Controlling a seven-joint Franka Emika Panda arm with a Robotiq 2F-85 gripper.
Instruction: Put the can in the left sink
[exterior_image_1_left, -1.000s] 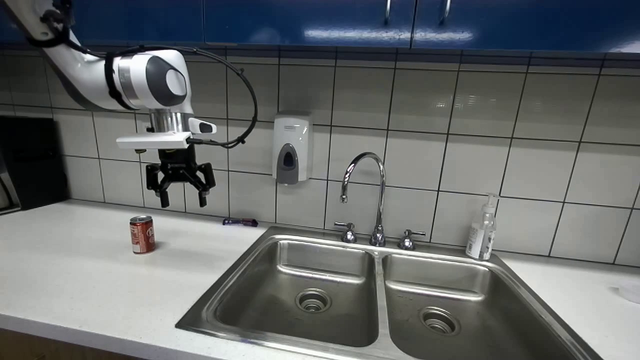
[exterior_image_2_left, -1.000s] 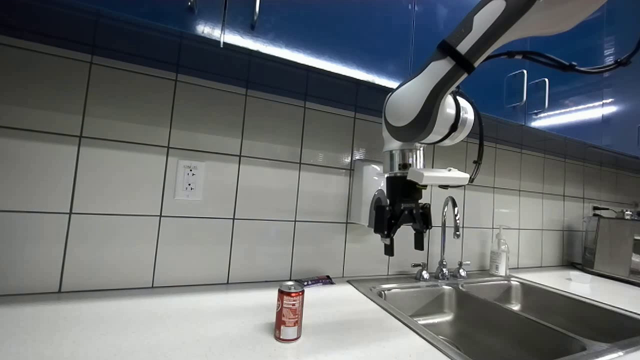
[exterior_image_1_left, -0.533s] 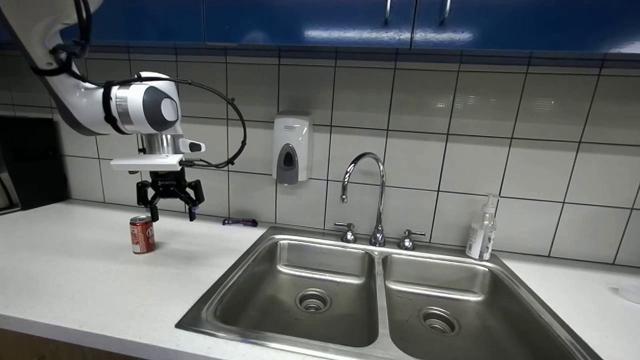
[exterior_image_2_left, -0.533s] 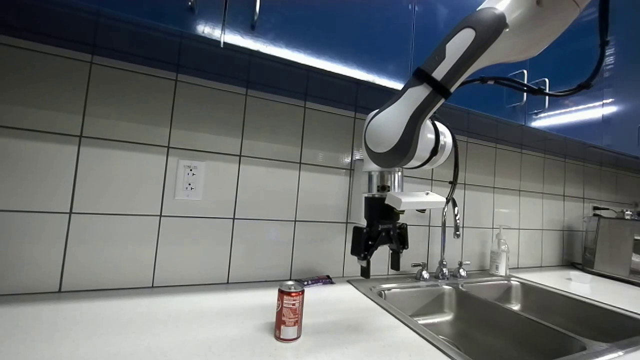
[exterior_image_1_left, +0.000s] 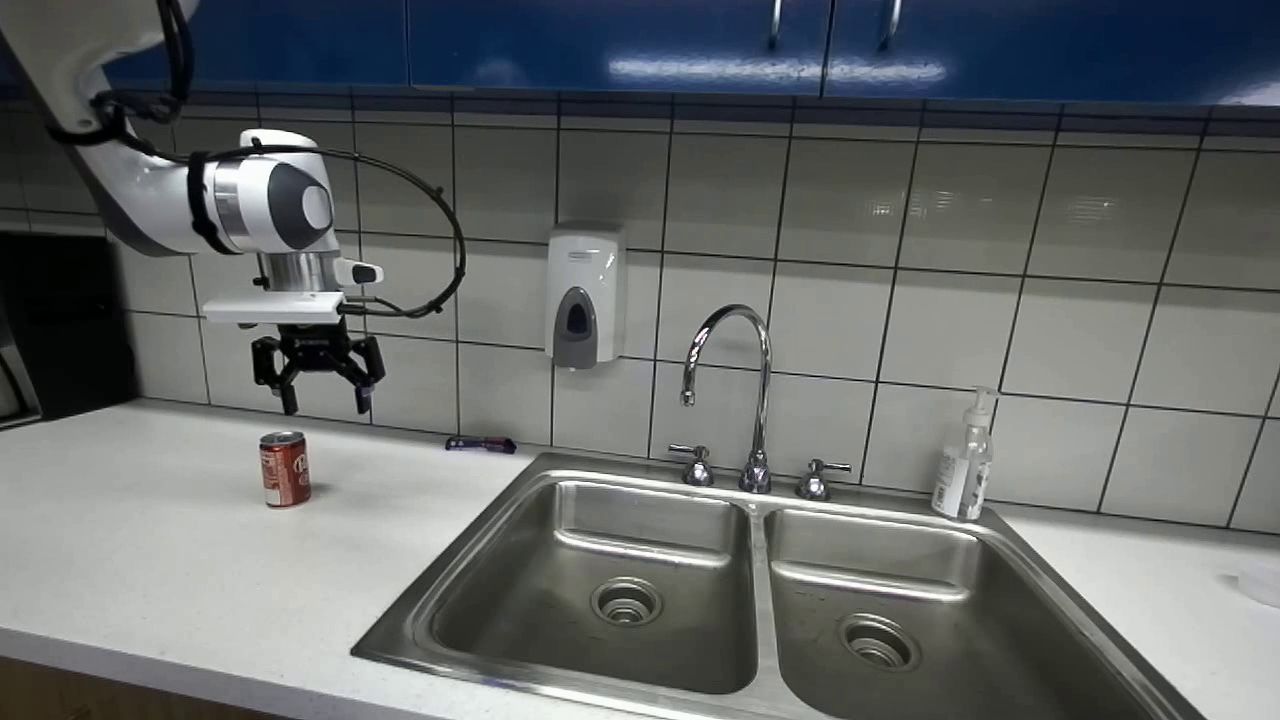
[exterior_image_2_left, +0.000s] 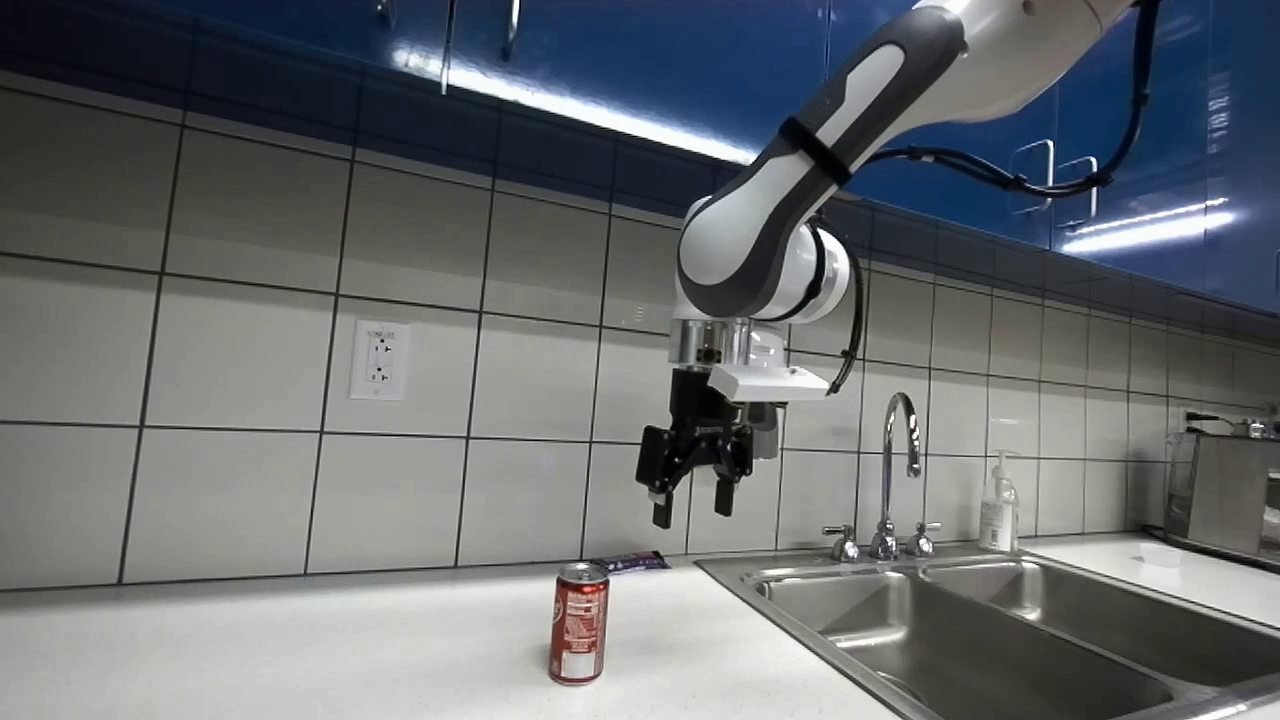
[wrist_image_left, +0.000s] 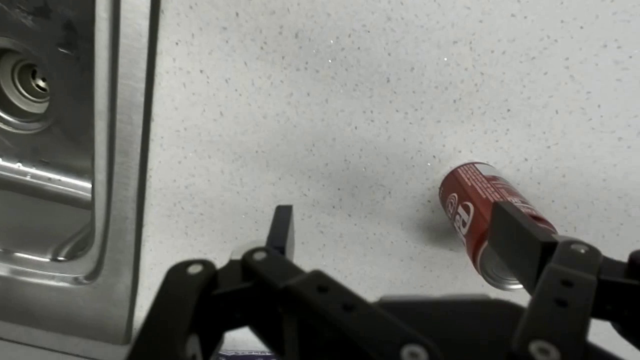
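The red can (exterior_image_1_left: 286, 470) stands upright on the counter, left of the left sink (exterior_image_1_left: 520, 620). In an exterior view the can (exterior_image_2_left: 578, 625) is in the foreground and the left sink (exterior_image_2_left: 960, 640) is the nearer basin. My gripper (exterior_image_1_left: 326, 405) is open and empty, above the counter; it also hangs above and apart from the can in an exterior view (exterior_image_2_left: 693, 512). In the wrist view the can (wrist_image_left: 472, 200) lies partly behind the right finger of the open gripper (wrist_image_left: 392, 215). The left sink (wrist_image_left: 45, 220) shows at the left edge there, with its drain.
The right basin (exterior_image_1_left: 900, 560) adjoins the left one. A faucet (exterior_image_1_left: 762, 400) with two handles stands behind the sink. A soap bottle (exterior_image_1_left: 963, 465) stands at the back right. A purple wrapper (exterior_image_1_left: 482, 444) lies by the wall. A soap dispenser (exterior_image_1_left: 585, 295) hangs on the tiles.
The arm has moved sideways away from the sink, toward the can's side. The gripper dipped by half a second ago and has since risen somewhat. The can has not moved.
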